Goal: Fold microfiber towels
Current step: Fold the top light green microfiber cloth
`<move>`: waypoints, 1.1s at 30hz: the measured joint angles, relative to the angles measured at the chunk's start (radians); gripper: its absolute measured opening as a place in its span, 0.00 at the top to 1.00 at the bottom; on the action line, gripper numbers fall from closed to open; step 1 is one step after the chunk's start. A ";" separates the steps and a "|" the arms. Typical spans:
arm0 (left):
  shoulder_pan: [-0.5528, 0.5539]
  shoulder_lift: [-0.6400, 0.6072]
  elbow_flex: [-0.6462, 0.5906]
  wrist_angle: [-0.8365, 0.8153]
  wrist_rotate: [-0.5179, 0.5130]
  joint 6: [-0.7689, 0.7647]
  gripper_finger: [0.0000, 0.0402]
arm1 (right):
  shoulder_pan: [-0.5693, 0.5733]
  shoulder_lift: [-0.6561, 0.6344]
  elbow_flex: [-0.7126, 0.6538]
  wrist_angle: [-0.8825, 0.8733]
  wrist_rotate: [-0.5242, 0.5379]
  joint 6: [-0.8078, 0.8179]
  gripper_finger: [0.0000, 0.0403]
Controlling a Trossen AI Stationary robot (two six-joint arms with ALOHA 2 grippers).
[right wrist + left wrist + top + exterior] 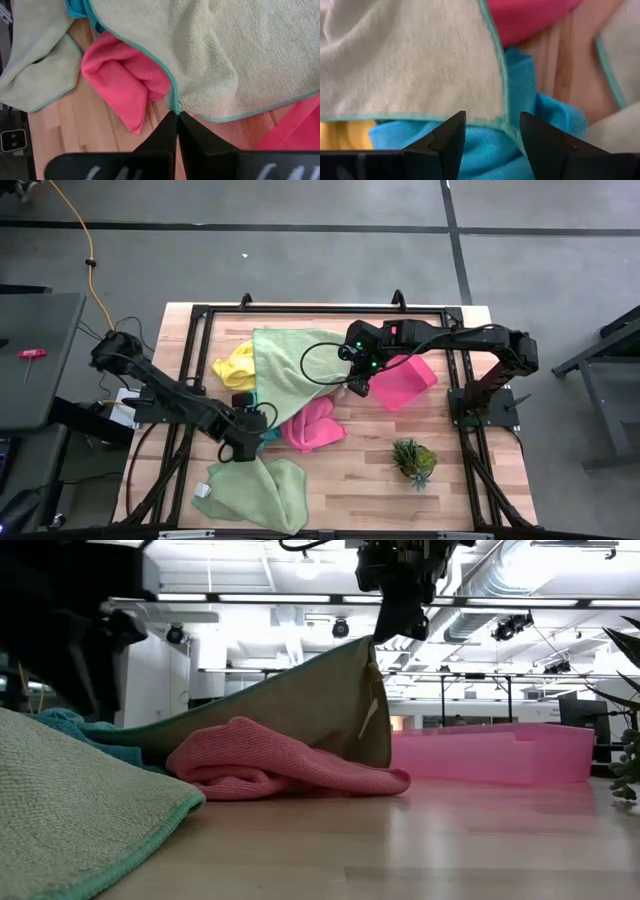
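- The pale green towel point(290, 370) spread in the middle of the table is the landmark here: soft, fuzzy, edged with a thin teal hem, and stretched into a sloping sheet because one corner is lifted off the wood.
- The right gripper point(176, 116) is clenched on that raised corner, its two dark fingers pinched together over the hem; in the low view the cloth hangs from it like a tent.
- The hot pink towel point(312, 425) lies crumpled on the table just beside the lifted towel's lower edge, partly tucked under it.
- The yellow towel point(234, 366) is bunched against the far-left side of the same towel.
- The teal towel point(520, 125) sits rumpled under the lifted towel's left edge, with the left gripper point(492, 135) right above it, fingers spread apart and holding nothing.
- A second pale green towel point(255, 490) lies loosely heaped near the table's front edge, well apart from the raised corner.
- The pink tray point(408, 380) rests just beyond the right gripper.
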 joint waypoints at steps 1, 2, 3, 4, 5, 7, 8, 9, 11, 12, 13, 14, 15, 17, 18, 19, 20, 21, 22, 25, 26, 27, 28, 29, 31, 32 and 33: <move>-0.013 0.000 -0.008 0.026 -0.012 -0.006 0.56 | 0.000 0.000 0.000 0.000 0.000 0.000 1.00; -0.026 0.000 -0.018 0.058 -0.023 -0.012 0.56 | 0.000 0.000 0.000 0.000 0.000 0.000 1.00; -0.037 0.000 -0.030 0.087 -0.033 -0.018 0.56 | 0.000 0.000 0.000 0.000 0.000 0.000 1.00; -0.046 0.000 -0.041 0.111 -0.039 -0.023 0.56 | 0.000 0.000 0.000 0.000 0.000 0.000 1.00; -0.053 0.000 -0.049 0.123 -0.041 -0.029 0.56 | 0.000 0.000 0.000 0.000 0.000 0.000 1.00; -0.063 0.009 -0.062 0.124 -0.045 -0.043 0.57 | 0.000 0.000 0.000 0.000 0.000 0.000 1.00; -0.064 0.019 -0.068 0.122 -0.051 -0.053 0.57 | 0.000 0.000 0.000 0.000 0.000 0.000 1.00; -0.065 0.024 -0.077 0.115 -0.064 -0.061 0.57 | 0.000 0.000 0.000 0.000 0.000 0.000 1.00; -0.068 0.023 -0.089 0.115 -0.101 -0.077 0.57 | 0.000 0.000 0.000 0.000 0.000 0.000 1.00; -0.068 0.023 -0.095 0.121 -0.118 -0.086 0.58 | 0.000 0.000 0.000 0.000 0.000 0.001 1.00; -0.068 0.023 -0.102 0.120 -0.134 -0.096 0.58 | 0.000 0.000 0.000 0.001 0.000 0.004 1.00; -0.068 0.023 -0.109 0.116 -0.151 -0.105 0.58 | 0.000 0.000 0.000 0.000 0.001 0.006 1.00; -0.068 0.023 -0.113 0.112 -0.167 -0.109 0.58 | 0.000 0.000 0.000 0.000 0.001 0.007 1.00; -0.068 0.023 -0.116 0.111 -0.181 -0.108 0.58 | 0.000 0.000 0.000 0.001 0.001 0.007 1.00; -0.068 0.023 -0.117 0.107 -0.184 -0.101 0.58 | 0.000 0.000 0.000 0.001 0.001 0.007 1.00; -0.068 0.023 -0.117 0.104 -0.188 -0.090 0.58 | 0.000 0.000 0.000 0.001 0.001 0.007 1.00; -0.068 0.023 -0.117 0.105 -0.194 -0.077 0.58 | 0.000 0.000 0.000 0.001 0.001 0.008 1.00; -0.068 0.021 -0.117 0.106 -0.204 -0.069 0.58 | 0.000 0.000 0.000 0.001 0.004 0.007 1.00; -0.068 0.016 -0.117 0.105 -0.210 -0.059 0.58 | 0.000 0.000 0.000 0.001 0.010 0.007 1.00; -0.068 -0.007 -0.117 0.104 -0.223 -0.047 0.58 | 0.000 0.000 0.000 0.001 0.015 0.008 1.00; -0.068 -0.016 -0.117 0.104 -0.223 -0.048 0.58 | 0.000 0.000 0.000 0.001 0.015 0.008 1.00; -0.068 -0.024 -0.117 0.100 -0.223 -0.048 0.58 | 0.000 0.000 0.000 0.001 0.015 0.008 1.00; -0.067 -0.030 -0.117 0.088 -0.223 -0.048 0.58 | 0.000 0.000 0.000 0.001 0.015 0.008 1.00; -0.068 -0.036 -0.117 0.067 -0.223 -0.048 0.58 | 0.000 0.000 0.000 0.001 0.015 0.008 1.00; -0.068 -0.052 -0.117 0.020 -0.222 -0.048 0.58 | 0.000 0.000 0.000 0.001 0.015 0.008 1.00; -0.068 -0.061 -0.117 0.001 -0.222 -0.050 0.58 | 0.000 0.000 0.000 0.001 0.015 0.008 1.00; -0.068 -0.070 -0.117 -0.014 -0.219 -0.052 0.58 | 0.000 0.000 0.000 0.001 0.015 0.008 1.00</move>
